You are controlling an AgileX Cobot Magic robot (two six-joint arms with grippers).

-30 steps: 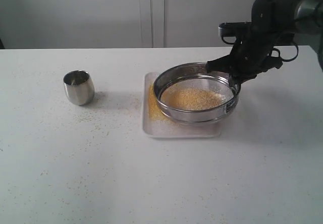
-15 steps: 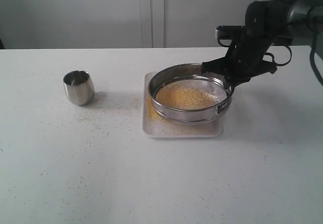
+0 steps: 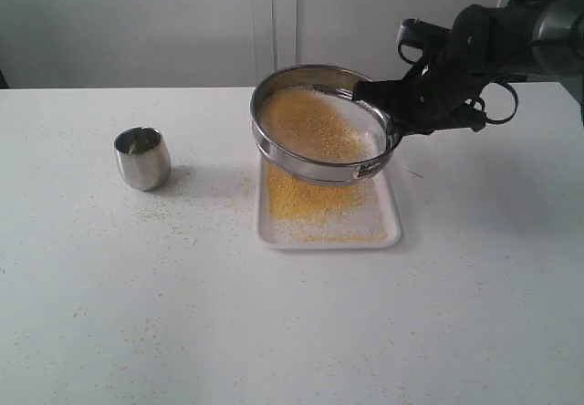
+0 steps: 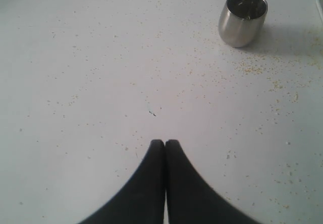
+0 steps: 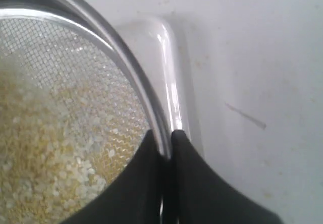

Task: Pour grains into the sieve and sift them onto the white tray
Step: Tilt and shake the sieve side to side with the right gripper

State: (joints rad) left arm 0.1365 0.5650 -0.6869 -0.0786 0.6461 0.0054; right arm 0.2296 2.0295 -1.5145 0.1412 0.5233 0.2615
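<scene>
Exterior view: right gripper [image 3: 391, 124] clamps the rim of the tilted round steel sieve [image 3: 310, 159] above the flat white tray [image 3: 389, 236], so shake gently, centred; left gripper [image 4: 164, 143] closed, empty.

The table [image 3: 274, 332] in front is wide and open — lots of room there. The steel cup [image 3: 142, 158] stands alone on the left, well apart from the white tray [image 3: 391, 223]. The sieve [image 3: 319, 127] hangs tilted over the tray's back part (the right gripper [image 3: 391, 124] pinches its rim), blocking the way down.
</scene>
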